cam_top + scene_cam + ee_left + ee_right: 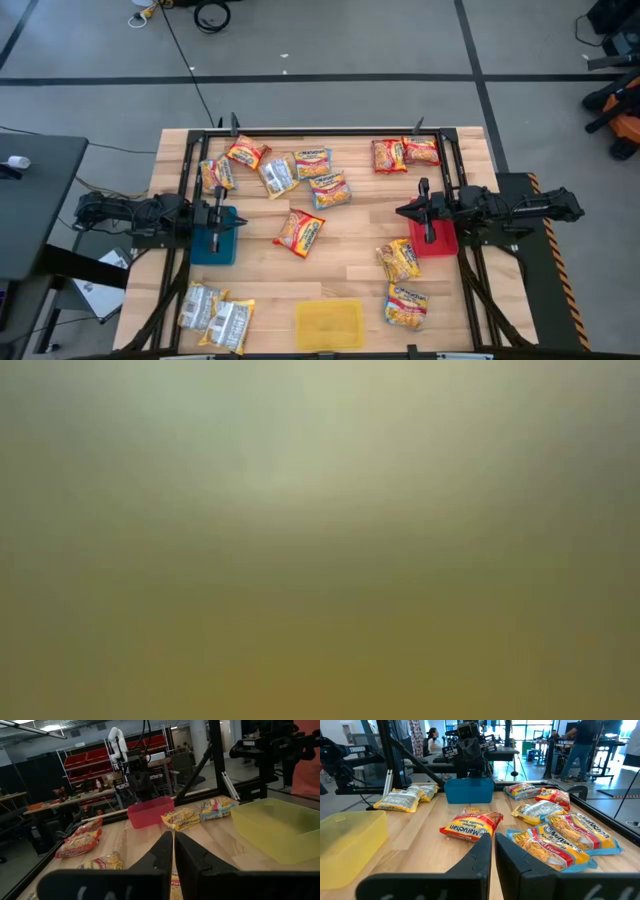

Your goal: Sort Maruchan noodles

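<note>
From my seat I read the left gripper (216, 222) parked over the blue tray (213, 243), its fingers (161, 854) pinched to a thin slit and holding nothing. Two silvery packets (215, 316) lie on the near side of it, close to the table edge; behind it, toward the far rail, sit a yellow-orange packet (216, 173) and a red-orange one (246, 152). Ahead of that claw, toward the middle of the table, a red-orange packet (299, 232) lies alone, with three more grouped farther back: a silvery one (277, 176) and two yellow-and-blue ones (322, 176).

The right gripper (427, 214) hangs over the red tray (433, 238), jaws likewise narrowed to a slit, empty. Two red-orange packets (404, 153) lie beyond it by the far rail; two yellow-orange packets (402, 280) lie on its near side, touching each other. The yellow tray (329, 324) sits at the near edge, between the two claws.

The surface is a pale wooden table (360, 215) inside a black frame, on a grey floor with dark lines. The wrist views show a workshop behind: shelves with red bins, benches, and people (580, 747) standing well off. The low view shows only a blur.

My count: twelve packets, being four red-orange, three yellow-orange, two yellow-and-blue and three silvery; three trays; two arms.
</note>
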